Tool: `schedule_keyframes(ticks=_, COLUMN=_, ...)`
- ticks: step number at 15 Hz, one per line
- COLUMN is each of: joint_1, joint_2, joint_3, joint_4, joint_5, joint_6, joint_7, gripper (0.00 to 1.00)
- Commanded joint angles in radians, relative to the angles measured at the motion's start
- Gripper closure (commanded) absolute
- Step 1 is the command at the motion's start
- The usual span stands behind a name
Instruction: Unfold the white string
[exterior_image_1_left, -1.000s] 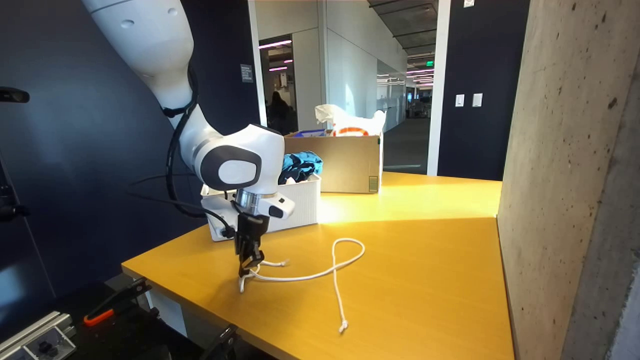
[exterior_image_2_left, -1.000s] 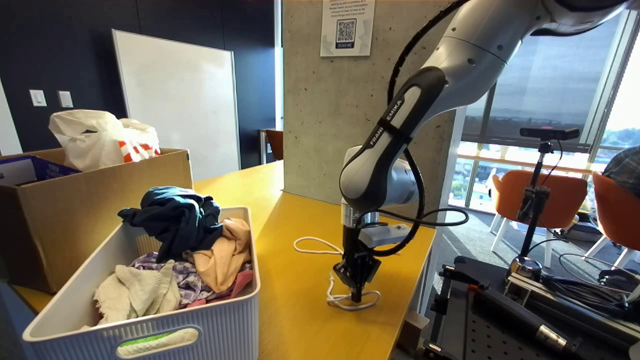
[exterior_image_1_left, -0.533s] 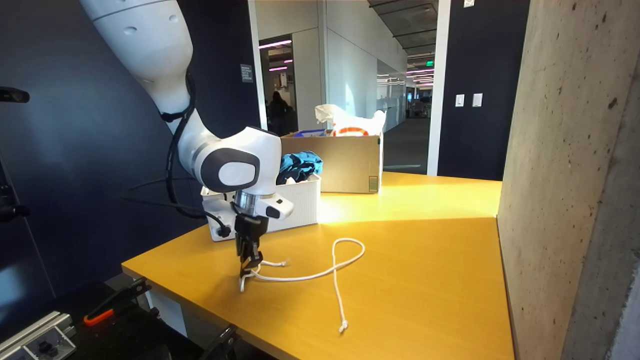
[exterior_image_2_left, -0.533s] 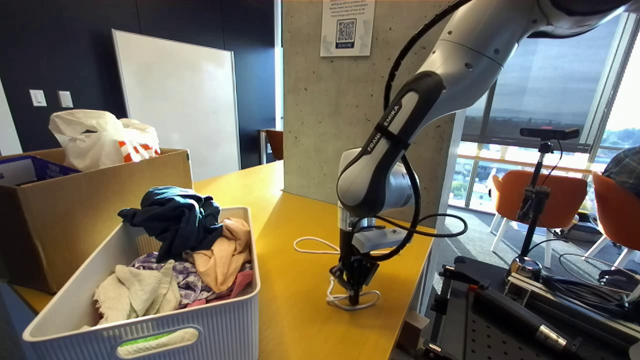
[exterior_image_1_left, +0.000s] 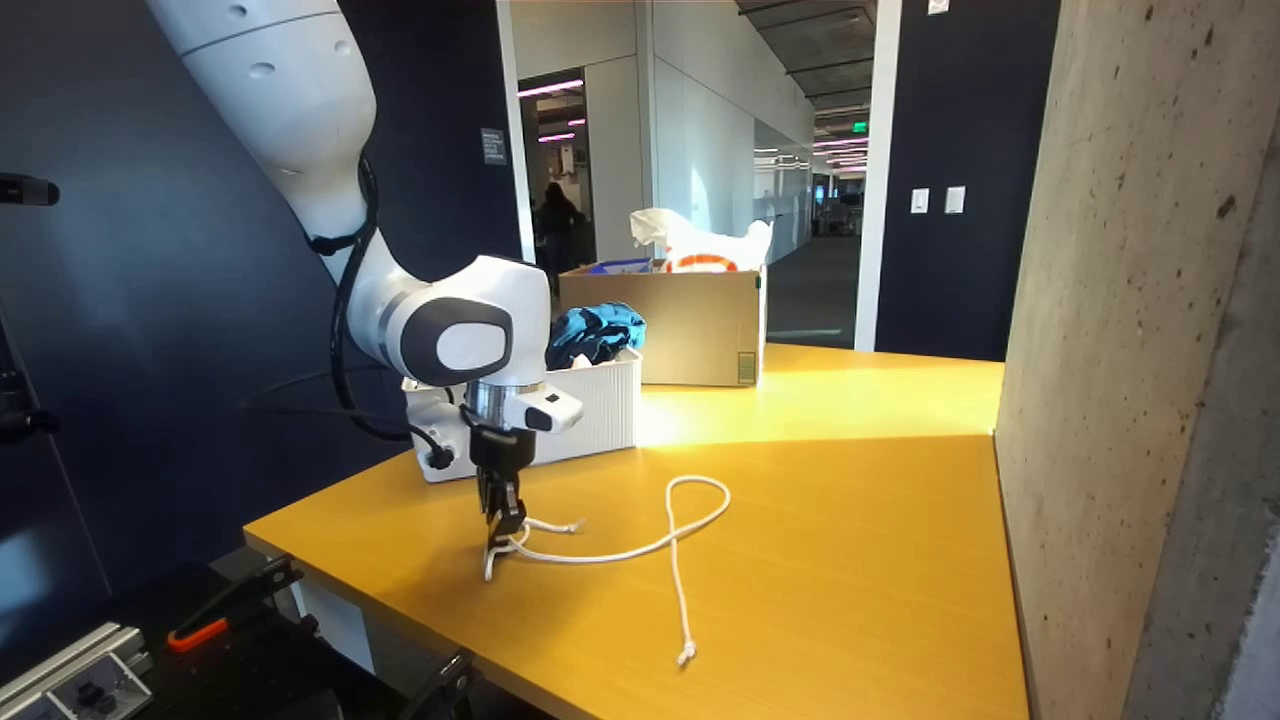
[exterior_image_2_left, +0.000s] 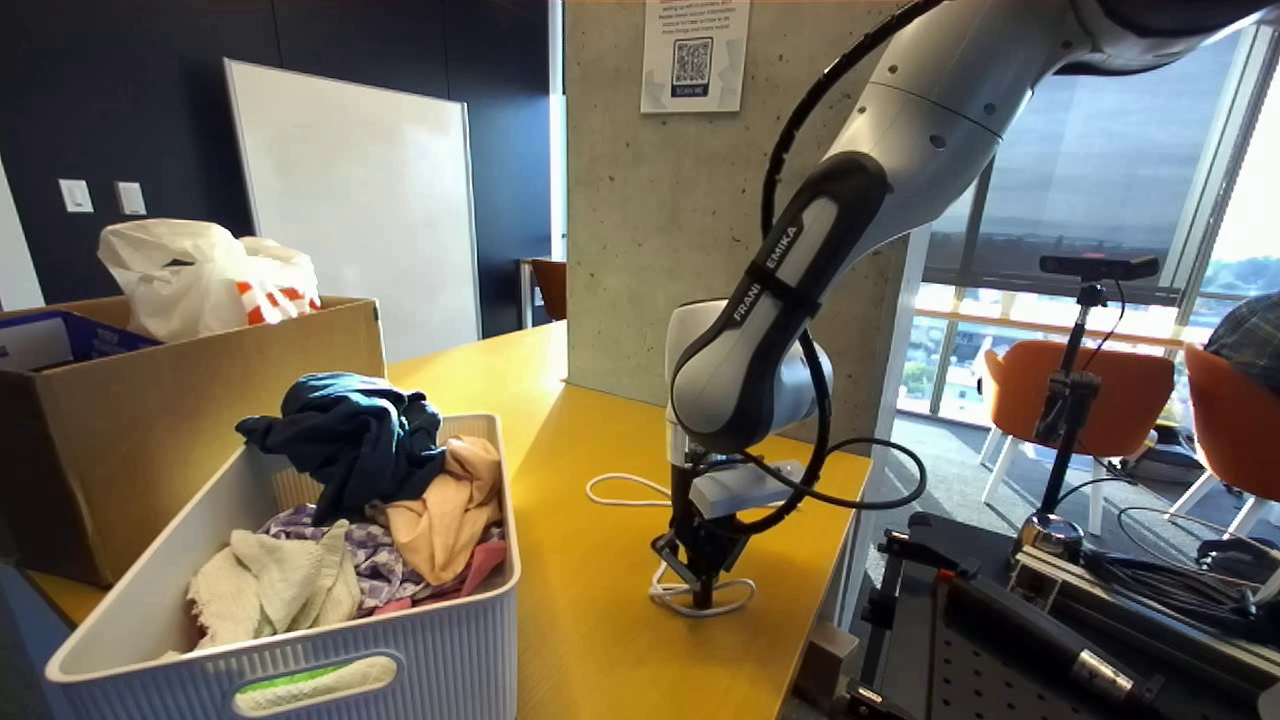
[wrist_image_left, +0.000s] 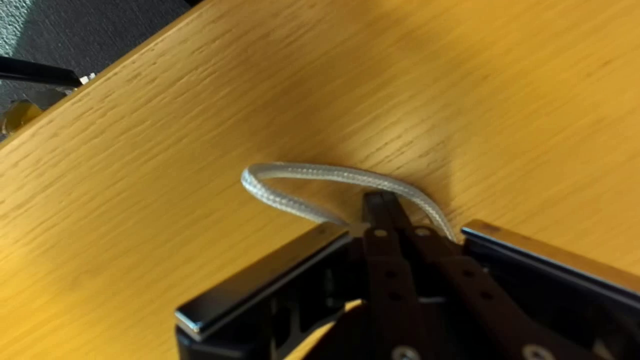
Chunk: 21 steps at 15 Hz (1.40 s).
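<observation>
1. In an exterior view, pale, rounded shells of the robot arm (exterior_image_1_left: 280, 130) slope down from upper left, a black cable (exterior_image_1_left: 342, 300) hanging alongside.
2. Below, the gripper (wrist_image_left: 382, 199) stands fingers-down over the table (exterior_image_1_left: 850, 560), its fingertips pressed together inside a bend of the white string (exterior_image_1_left: 600, 558); in the wrist view the cord shows a tight braid and a narrow, rounded hairpin turned toward that view's left.
3. Behind stands the ribbed white bin (exterior_image_1_left: 605, 415), crumpled blue cloth (exterior_image_1_left: 600, 328) heaped above its rim.
4. Just right of the fingers, a short, tufted end of the string points rightward on the yellow, wood-grained table.
5. Thin, limp and evenly wide, the main strand lies in a shallow curve from the gripper, its long axis running left to right across the table.
6. Beyond it, a brown cardboard box (exterior_image_1_left: 690, 325) holds a wrinkled white plastic bag (exterior_image_1_left: 712, 248).
7. The string bends into a teardrop loop, crosses itself, and trails to a knotted end pointing toward the camera.
8. At far right, a pitted concrete wall (exterior_image_1_left: 1130, 350) borders the table.
</observation>
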Motion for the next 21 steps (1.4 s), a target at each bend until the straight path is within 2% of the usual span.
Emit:
schedule_keyframes(ticks=1, joint_1=0.031, joint_2=0.03, joint_3=-0.026, joint_4=0.032, joint_5=-0.034, joint_6=0.026, joint_7=0.057, gripper=0.72)
schedule_keyframes(ticks=11, joint_1=0.03, joint_2=0.037, joint_3=-0.034, joint_4=0.03, joint_5=-0.026, joint_6=0.065, joint_7=0.064, gripper=0.01)
schedule_keyframes(ticks=14, joint_1=0.034, joint_2=0.023, joint_3=-0.044, joint_4=0.014, joint_5=-0.029, joint_6=0.093, joint_7=0.065, gripper=0.0)
schedule_keyframes(ticks=21, joint_1=0.024, joint_2=-0.004, joint_3=-0.027, joint_4=-0.03, joint_5=-0.009, joint_6=0.25, joint_7=0.039, gripper=0.0)
